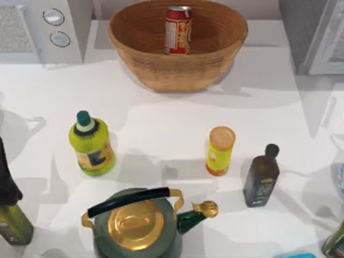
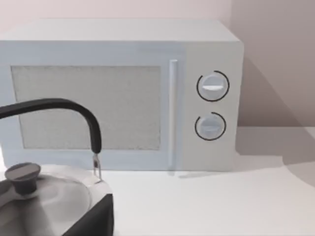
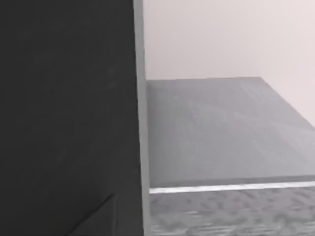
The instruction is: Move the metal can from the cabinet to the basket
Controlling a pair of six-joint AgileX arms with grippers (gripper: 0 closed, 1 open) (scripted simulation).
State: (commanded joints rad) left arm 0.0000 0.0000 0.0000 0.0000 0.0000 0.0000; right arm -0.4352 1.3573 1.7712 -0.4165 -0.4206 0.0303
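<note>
**Q:** Where is the small red cylindrical metal can (image 1: 178, 30) standing?

**A:** It is standing upright inside the large oval woven wicker basket (image 1: 161, 70), at the far middle of the white table (image 1: 172, 134), its silver rim facing up and its yellow-white label showing. The grey speckled cabinet (image 1: 309, 32) with its pale framed door is sitting at the far right corner, well apart from the basket.

**Q:** How are your pincers standing?

**A:** I cannot tell how far either is open, nor whether either is holding anything. My left wrist camera is facing the white microwave with two round knobs (image 2: 123, 96), with a grey kettle with a black arched handle (image 2: 49, 191) close in front. My right wrist camera is looking across the cabinet's flat grey surface (image 3: 221, 128), beside a dark upright panel.

**Q:** What else is lying on the table?

**A:** A lime-green bottle with a dark green cap (image 1: 91, 142) is standing at the left, a yellow tube with an orange lid (image 1: 220, 151) near the middle, a dark glass bottle (image 1: 261, 176) just beside it to the right, and a green kettle with a gold lid (image 1: 140, 223) at the near edge
</note>
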